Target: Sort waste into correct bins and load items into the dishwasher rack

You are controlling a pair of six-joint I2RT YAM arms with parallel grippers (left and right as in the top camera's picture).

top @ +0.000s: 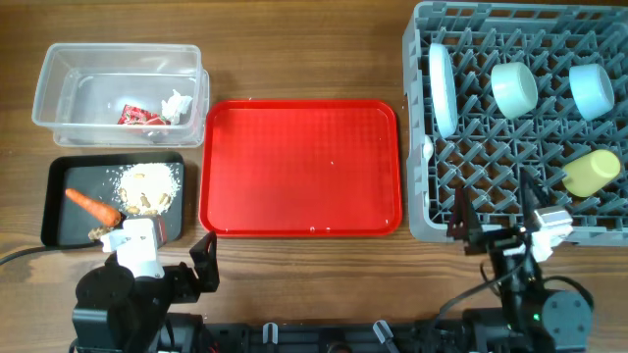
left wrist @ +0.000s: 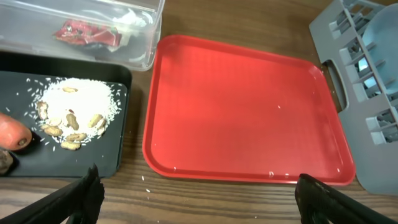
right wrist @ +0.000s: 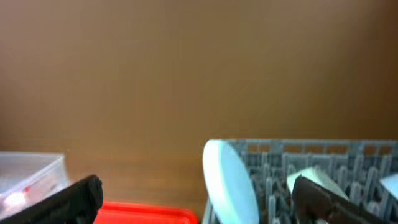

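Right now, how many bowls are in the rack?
2. The green bowl stands near the far middle of the rack; the blue bowl is to its right. None appears hidden.

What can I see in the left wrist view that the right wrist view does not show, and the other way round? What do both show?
Only the left wrist view shows the black tray, which holds the carrot, the rice and the brown scraps. Only the right wrist view shows the pale green bowl in the rack. Both views show the clear tub, the red tray and the rack with the light blue plate standing in it.
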